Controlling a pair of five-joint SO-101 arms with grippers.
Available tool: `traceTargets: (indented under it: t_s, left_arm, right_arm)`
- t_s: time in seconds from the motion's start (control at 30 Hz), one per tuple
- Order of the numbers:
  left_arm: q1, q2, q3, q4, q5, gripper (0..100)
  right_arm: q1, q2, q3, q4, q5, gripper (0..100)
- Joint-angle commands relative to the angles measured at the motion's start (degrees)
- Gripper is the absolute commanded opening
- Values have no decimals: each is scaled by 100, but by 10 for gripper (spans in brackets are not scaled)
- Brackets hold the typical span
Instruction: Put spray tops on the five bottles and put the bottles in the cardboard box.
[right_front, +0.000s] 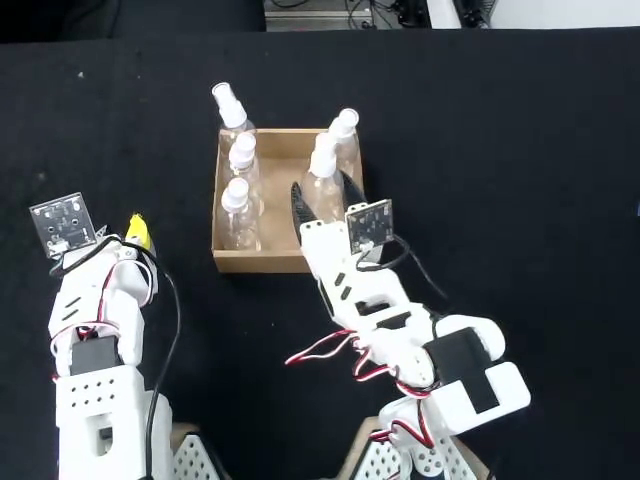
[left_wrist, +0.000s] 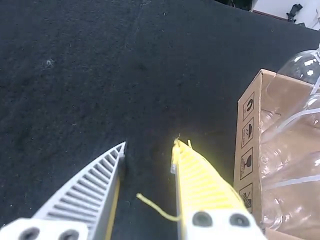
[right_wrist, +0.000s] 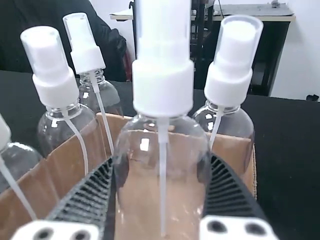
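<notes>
the cardboard box (right_front: 262, 262) is brown and open-topped, flat on the black bench (right_front: 500, 150). five clear bottles stand upright in it, each with a white spray top (right_wrist: 235, 65) and a thin dip tube. three line the left wall: far left bottle (right_front: 236, 122), middle left bottle (right_front: 243, 158), near left bottle (right_front: 237, 212). the far right bottle (right_front: 345, 135) fills its corner. just before it, the near right bottle (right_wrist: 160, 150) is clamped in the right gripper (right_front: 322, 188).

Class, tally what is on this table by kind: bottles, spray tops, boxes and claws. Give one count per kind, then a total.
bottles: 5
spray tops: 5
box: 1
claws: 2
Total: 13
</notes>
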Motion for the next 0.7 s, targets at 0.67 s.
traceTargets:
  t_s: [0.67]
  left_arm:
    - [-75,-88,-66,-141,-9,127]
  right_arm:
    - [-105,-22,-242,18,44,153]
